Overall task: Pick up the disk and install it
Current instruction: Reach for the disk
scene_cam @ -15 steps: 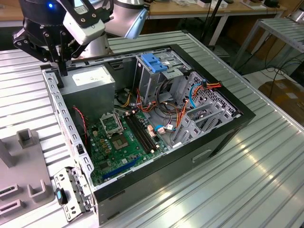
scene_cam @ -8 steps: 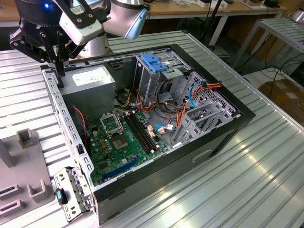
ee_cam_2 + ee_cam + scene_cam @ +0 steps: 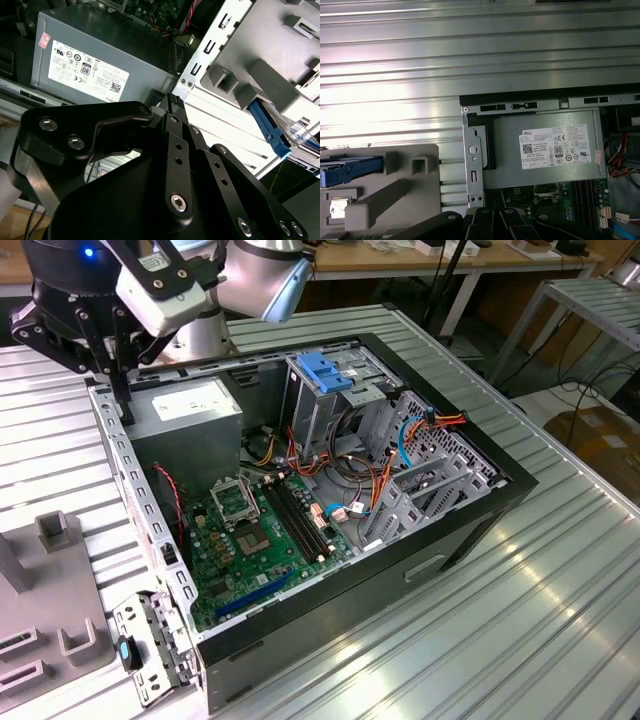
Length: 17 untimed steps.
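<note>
Overhead, gripper (image 3: 122, 400) near power supply (image 3: 190, 410), disk (image 3: 350, 169) apart in holder (image 3: 395, 197)

Ribbed metal table (image 3: 560, 580) bears 2 things — computer case (image 3: 330, 618), grey fixture (image 3: 78, 592).

We look across a ribbed aluminium desk (image 3: 520, 590), its slats catching bright glare. Behind it runs a long wooden desk (image 3: 400, 262). At the exterior view's right stands a smaller metal-framed desk (image 3: 590, 300), with dark cables (image 3: 575, 390) and a cardboard box (image 3: 600, 430) on the floor beside it.
</note>
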Tool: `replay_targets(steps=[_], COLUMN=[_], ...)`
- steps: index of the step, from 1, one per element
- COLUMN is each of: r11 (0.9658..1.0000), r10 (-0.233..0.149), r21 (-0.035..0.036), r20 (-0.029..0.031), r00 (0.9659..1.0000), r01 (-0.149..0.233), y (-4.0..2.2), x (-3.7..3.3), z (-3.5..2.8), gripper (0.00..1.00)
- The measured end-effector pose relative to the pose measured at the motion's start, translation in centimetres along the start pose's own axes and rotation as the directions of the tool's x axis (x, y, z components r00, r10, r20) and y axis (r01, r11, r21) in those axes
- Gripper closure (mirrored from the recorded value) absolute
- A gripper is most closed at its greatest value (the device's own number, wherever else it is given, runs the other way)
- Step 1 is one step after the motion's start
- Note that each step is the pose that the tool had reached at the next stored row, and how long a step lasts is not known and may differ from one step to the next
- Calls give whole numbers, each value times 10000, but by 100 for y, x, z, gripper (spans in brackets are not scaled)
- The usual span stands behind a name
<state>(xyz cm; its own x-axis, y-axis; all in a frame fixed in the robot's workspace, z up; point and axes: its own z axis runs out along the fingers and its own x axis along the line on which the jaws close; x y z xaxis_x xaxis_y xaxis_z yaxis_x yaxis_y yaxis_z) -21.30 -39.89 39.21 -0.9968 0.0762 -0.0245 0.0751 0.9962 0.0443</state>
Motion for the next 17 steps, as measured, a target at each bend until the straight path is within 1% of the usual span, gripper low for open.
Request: replay_targets(steps=[6, 12, 17], r11=[10000, 10000, 10000], r10=[0, 0, 0], r21=[-1, -1, -1], r20=[0, 0, 0], r00=[10000, 10000, 10000], r01=[0, 0, 0], y=[-3, -6, -10], x=[32, 78, 134], z=[0, -1, -2], gripper=[89, 89, 89])
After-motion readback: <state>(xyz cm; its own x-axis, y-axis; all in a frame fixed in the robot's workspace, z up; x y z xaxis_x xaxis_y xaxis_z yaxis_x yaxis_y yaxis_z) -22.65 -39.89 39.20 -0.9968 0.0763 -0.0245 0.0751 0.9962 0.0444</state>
